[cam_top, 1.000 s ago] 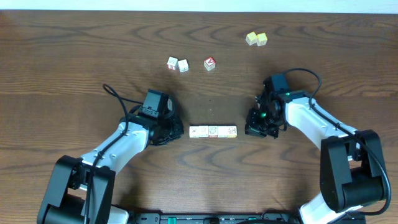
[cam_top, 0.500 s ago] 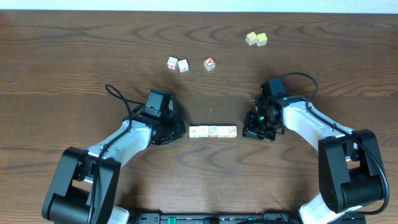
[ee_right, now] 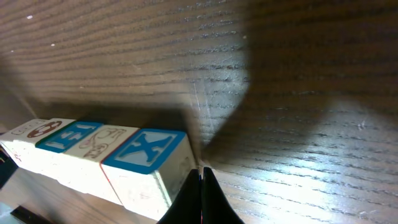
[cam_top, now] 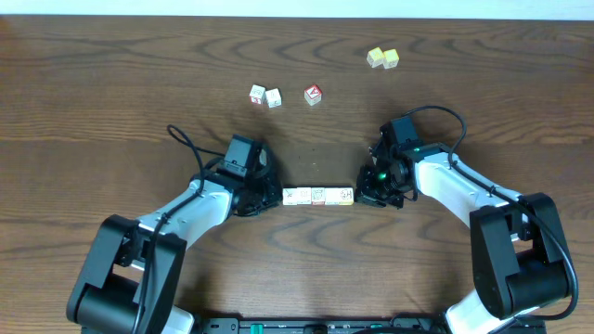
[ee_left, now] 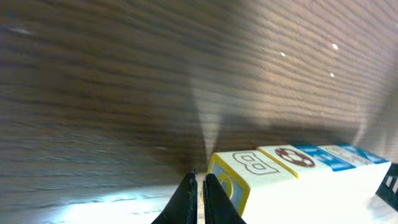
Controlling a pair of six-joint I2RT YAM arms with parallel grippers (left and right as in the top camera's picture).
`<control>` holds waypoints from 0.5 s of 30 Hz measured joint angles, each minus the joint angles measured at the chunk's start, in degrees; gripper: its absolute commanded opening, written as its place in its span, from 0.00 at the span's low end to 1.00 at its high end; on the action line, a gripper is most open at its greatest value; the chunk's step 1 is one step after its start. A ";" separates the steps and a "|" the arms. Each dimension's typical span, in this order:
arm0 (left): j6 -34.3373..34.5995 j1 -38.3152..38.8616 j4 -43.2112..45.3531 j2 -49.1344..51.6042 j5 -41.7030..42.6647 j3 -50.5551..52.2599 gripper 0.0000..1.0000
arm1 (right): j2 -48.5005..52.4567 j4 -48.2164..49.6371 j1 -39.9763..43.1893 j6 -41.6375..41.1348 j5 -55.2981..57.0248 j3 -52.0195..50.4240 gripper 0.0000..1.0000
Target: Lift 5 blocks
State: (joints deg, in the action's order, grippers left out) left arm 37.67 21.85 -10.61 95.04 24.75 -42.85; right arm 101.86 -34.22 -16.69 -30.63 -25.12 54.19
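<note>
Several blocks [cam_top: 318, 196] lie end to end in one straight row on the wooden table, near the front middle. My left gripper [cam_top: 277, 197] is shut, with its tips low at the row's left end. In the left wrist view those tips [ee_left: 200, 182] sit right beside the yellow-edged end block [ee_left: 255, 168]. My right gripper [cam_top: 360, 196] is shut too, at the row's right end. Its tips [ee_right: 201, 175] are against the block with a blue X [ee_right: 146, 152]. Neither gripper has anything between its fingers.
At the back of the table stand two small whitish cubes [cam_top: 264, 96], a red-faced cube [cam_top: 313, 95] and two plain yellow cubes [cam_top: 382, 57]. Both arms reach in from the front corners.
Both grippers have slid inward along the table towards the ends of the row, the left one rightward and the right one leftward. The row has not moved.
</note>
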 measured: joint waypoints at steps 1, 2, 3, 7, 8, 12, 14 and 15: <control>0.00 0.11 0.22 0.00 0.09 0.00 0.07 | 0.00 0.07 0.00 0.00 -0.13 0.00 0.01; -0.02 0.11 0.33 0.00 0.15 0.00 0.07 | 0.00 0.20 0.00 0.00 -0.24 0.00 0.01; -0.04 0.11 0.44 0.00 0.15 0.00 0.07 | 0.00 0.44 0.00 0.00 -0.33 0.00 0.01; -0.11 0.02 0.55 0.00 0.04 0.00 0.07 | 0.00 1.62 0.00 0.15 -0.39 -0.02 0.01; -0.13 0.02 0.57 0.00 -0.04 0.00 0.07 | 0.00 1.77 0.00 0.26 -0.39 -0.02 0.01; -0.15 0.02 0.63 0.00 -0.11 0.00 0.07 | 0.00 1.99 -0.17 0.72 -0.33 -0.02 0.01; -0.22 -0.04 0.81 0.00 -0.11 0.00 0.07 | 0.00 2.10 -0.42 1.01 -0.02 -0.02 0.01; -0.22 -0.09 0.90 0.00 -0.11 0.00 0.07 | 0.00 2.14 -0.46 1.11 0.04 -0.02 0.01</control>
State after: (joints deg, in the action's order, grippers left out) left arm 37.45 21.76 -9.72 95.04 24.64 -42.85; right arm 101.86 -32.08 -17.15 -29.52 -25.08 54.17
